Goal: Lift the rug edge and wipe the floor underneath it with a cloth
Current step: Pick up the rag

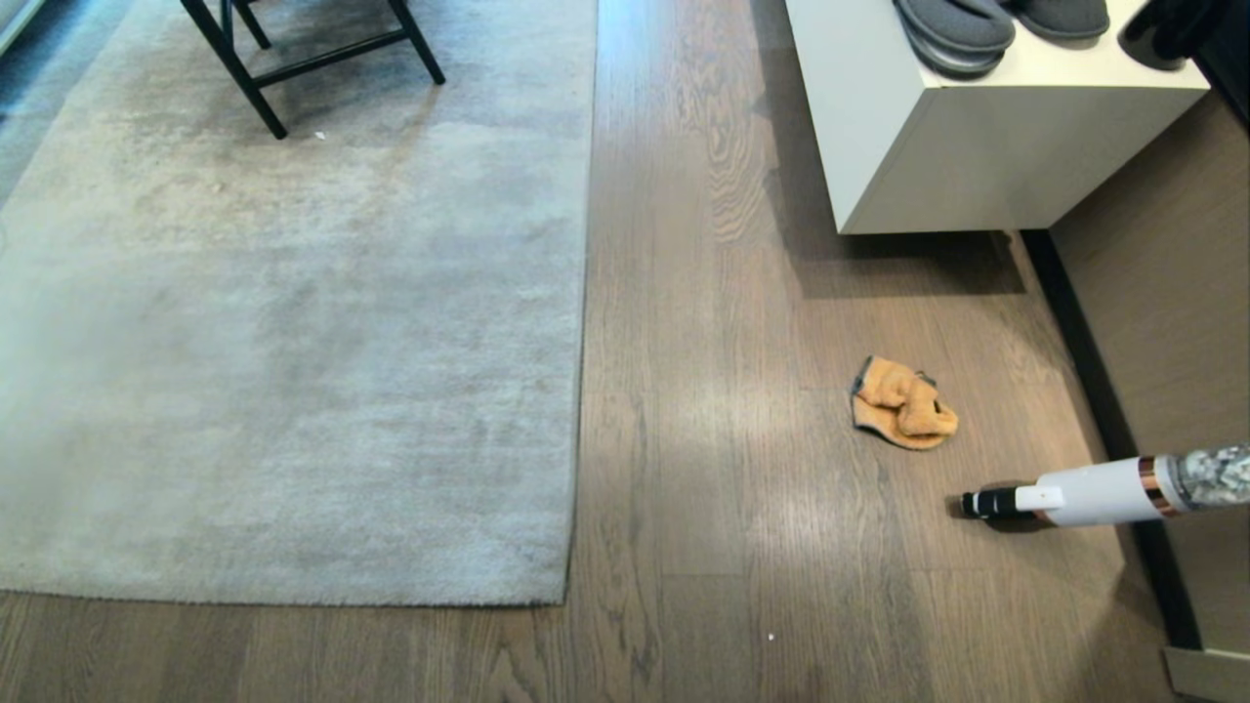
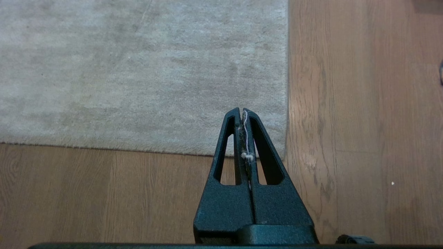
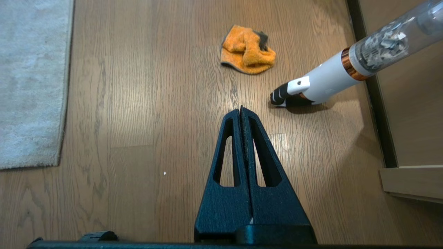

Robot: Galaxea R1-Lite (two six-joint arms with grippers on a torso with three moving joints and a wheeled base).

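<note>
Both arms of the robot hang idle above a living-room floor [image 1: 742,410], neither one visible from the head camera. The left tool [image 2: 242,111] is pressed fully closed and holds nothing, though a wisp of white thread clings along the seam between its fingers [image 2: 230,138]. It hovers over the near corner of a pale grey rug, with the rug edge [image 2: 286,86] running just beside and ahead of its tip and the corner lying flat on the planks. The right tool [image 3: 241,109] is likewise closed tight and empty, poised above bare wood-grain boards. Ahead of it, well apart, a crumpled orange cloth [image 3: 246,50] lies on the floor. Just beyond the tip and off to the wall side rests a white handheld vacuum [image 3: 332,74] with a copper ring and a clear dust chamber, its black nozzle touching the boards. The rug lies well off to the right tool's other side. Farther out, black chair legs [image 1: 259,83] stand on the rug, and grey slippers [image 1: 957,29] sit on a white cabinet [image 1: 977,146] near the wall.
</note>
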